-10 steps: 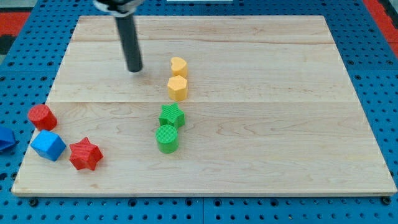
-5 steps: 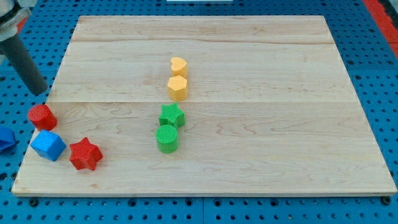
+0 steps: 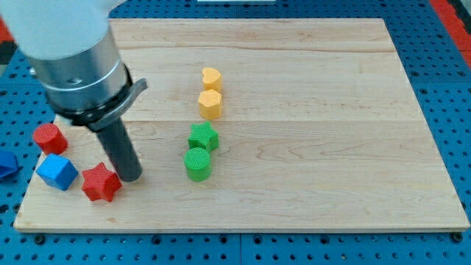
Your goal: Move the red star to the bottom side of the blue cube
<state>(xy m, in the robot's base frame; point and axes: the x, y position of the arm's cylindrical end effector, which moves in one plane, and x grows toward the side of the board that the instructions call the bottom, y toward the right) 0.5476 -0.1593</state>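
Note:
The red star (image 3: 100, 183) lies near the board's bottom left corner, just right of the blue cube (image 3: 57, 172) and slightly lower. My tip (image 3: 131, 177) rests on the board just right of the red star, close to it or touching its right side. The arm's grey body fills the view's top left.
A red cylinder (image 3: 49, 138) sits above the blue cube at the board's left edge. A green star (image 3: 203, 137) and green cylinder (image 3: 197, 163) stand mid-board, with a yellow heart (image 3: 211, 77) and yellow hexagon (image 3: 210, 104) above them. A blue piece (image 3: 6, 165) lies off the board's left.
My tip swung from the board's top to off its left edge, then came across to the right side of the red star. No block has moved.

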